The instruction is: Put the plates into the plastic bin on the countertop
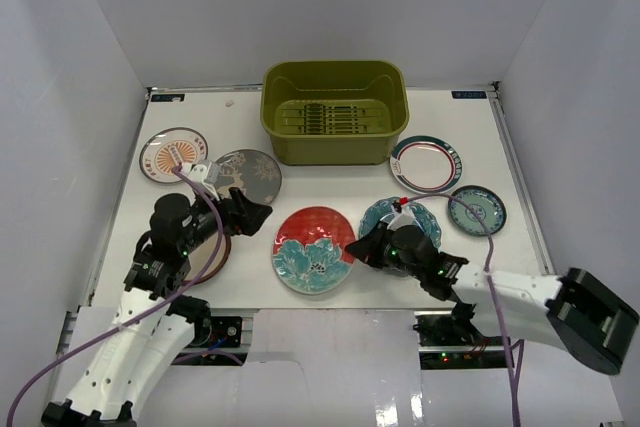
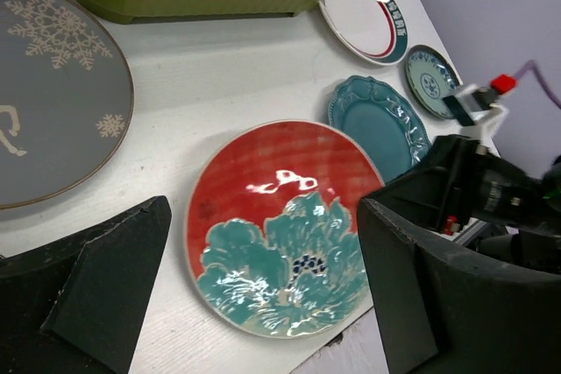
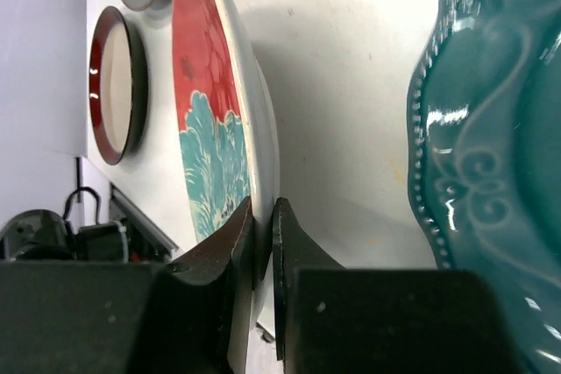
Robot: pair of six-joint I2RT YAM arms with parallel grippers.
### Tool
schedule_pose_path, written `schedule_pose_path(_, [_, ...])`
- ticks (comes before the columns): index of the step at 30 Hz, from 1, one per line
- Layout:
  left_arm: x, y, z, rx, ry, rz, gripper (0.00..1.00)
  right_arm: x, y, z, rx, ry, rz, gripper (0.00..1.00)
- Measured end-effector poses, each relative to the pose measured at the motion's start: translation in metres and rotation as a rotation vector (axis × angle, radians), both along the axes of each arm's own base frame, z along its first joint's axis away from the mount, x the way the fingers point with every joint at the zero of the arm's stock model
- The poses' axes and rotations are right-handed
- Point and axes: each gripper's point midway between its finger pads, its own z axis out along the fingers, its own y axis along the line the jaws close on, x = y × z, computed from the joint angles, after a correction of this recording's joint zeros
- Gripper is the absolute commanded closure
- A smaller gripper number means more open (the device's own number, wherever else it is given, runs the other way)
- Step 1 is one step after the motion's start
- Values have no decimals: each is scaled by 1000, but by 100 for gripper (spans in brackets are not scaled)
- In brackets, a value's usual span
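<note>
Right gripper (image 3: 262,221): clenched on the rim of the red plate (image 1: 313,249), one finger over the edge and one under it, shown edge-on in the right wrist view. Left gripper (image 1: 250,212): released, jaws spread wide, holding nothing, hanging beside the left side of the same plate. Red plate: lower centre of the overhead view, its pinched edge held up off the countertop by the right gripper. Plastic bin (image 1: 335,147): upper centre, well apart from the red plate, no plate on its slotted floor. Other plates, all outside the bin: teal scalloped plate (image 1: 422,217) just right of the red one and beside the right gripper; small teal plate (image 1: 477,210) further right; green-ringed plate (image 1: 427,163) right of the bin; grey plate (image 1: 250,175) and sunburst plate (image 1: 172,154) at left; red-rimmed cream plate (image 3: 114,85) at lower left, largely under the left arm in the overhead view. Stage, as judged: first plate grasped, carry to the bin not yet begun. Hazards, as judged: the hold is a narrow pinch at one edge of a glossy plate, so its weight may swing it down about the fingers or slide it free. The drooping far edge may drag across the countertop or catch the bin's near wall. The scalloped plate lies close enough to be knocked. The open left gripper stands near the likely lift path.
</note>
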Motion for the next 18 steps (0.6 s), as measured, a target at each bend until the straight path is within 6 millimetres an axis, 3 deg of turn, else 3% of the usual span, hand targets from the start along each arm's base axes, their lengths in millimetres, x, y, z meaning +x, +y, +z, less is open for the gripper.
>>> schedule_pose_path(3, [2, 5, -1, 8, 1, 37, 2, 7, -14, 31, -68, -121, 10, 92])
schedule_pose_path(7, [5, 11, -4, 18, 11, 77, 2, 42, -20, 108, -123, -287, -10, 92])
schedule_pose_path(11, [3, 14, -1, 13, 1, 92, 2, 96, -26, 205, -81, -449, -91, 92])
schedule_pose_path(14, [1, 14, 3, 6, -13, 94, 2, 143, -32, 261, -44, -526, -145, 92])
schedule_pose_path(18, [-1, 12, 4, 1, -15, 85, 2, 203, -34, 295, -46, -572, -183, 92])
